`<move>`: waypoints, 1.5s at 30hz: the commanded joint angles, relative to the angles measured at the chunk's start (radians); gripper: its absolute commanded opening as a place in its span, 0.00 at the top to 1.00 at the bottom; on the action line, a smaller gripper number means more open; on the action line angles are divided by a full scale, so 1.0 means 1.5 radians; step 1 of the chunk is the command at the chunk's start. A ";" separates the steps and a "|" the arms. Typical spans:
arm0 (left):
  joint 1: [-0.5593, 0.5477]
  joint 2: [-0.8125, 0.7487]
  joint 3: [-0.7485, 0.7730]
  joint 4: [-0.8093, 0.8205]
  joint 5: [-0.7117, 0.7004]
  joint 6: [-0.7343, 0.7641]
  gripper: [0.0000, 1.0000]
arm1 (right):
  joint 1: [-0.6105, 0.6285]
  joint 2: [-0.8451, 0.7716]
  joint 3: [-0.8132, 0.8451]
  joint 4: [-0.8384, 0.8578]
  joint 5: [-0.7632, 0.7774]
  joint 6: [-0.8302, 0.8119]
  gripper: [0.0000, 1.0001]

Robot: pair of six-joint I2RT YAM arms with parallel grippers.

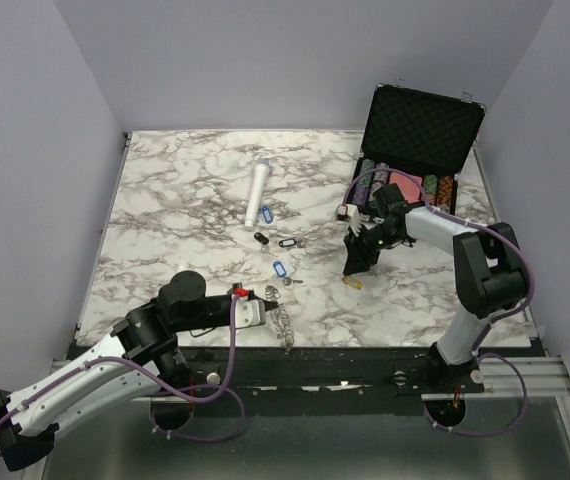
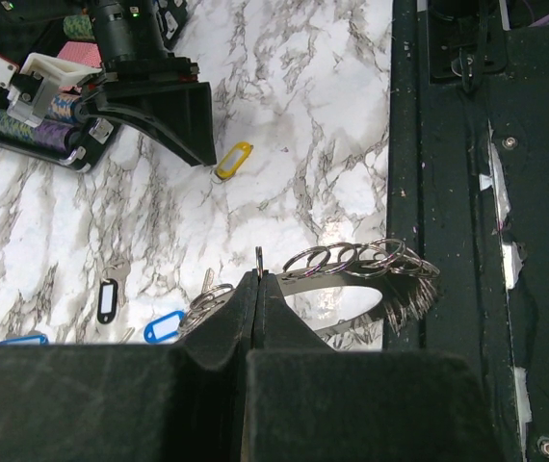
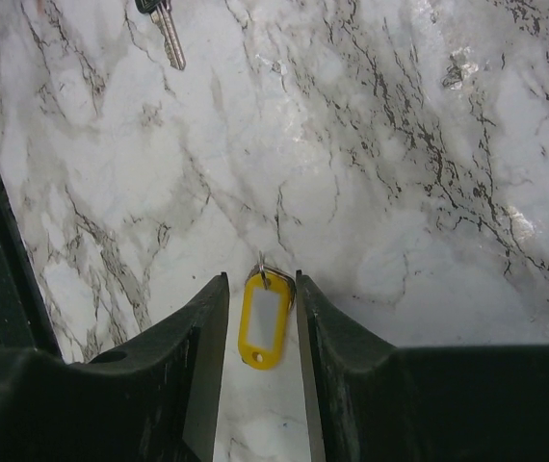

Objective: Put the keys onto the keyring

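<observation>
The keyring [image 1: 284,326] hangs from my left gripper above the table's front edge, a large grey ring strung with several small split rings [image 2: 371,274]. My left gripper [image 1: 257,310] is shut, its tips [image 2: 258,274] pinching a thin ring at the keyring's left end. My right gripper [image 1: 354,268] is open and lowered over a yellow-tagged key [image 3: 265,318], which lies on the table between its fingers; the tag also shows in the top view [image 1: 356,283] and the left wrist view [image 2: 234,160]. A blue-tagged key [image 1: 279,270] and a black-tagged key [image 1: 286,242] lie mid-table.
A white cylinder [image 1: 257,195] lies at the back centre, with another blue-tagged key [image 1: 266,213] beside it. An open black case [image 1: 420,135] with striped poker chips stands at the back right, behind my right arm. A loose key [image 3: 169,38] lies beyond the yellow tag.
</observation>
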 commanded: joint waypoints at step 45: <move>0.007 -0.003 0.007 0.009 0.027 0.011 1.00 | 0.024 0.035 0.005 0.006 0.027 0.012 0.68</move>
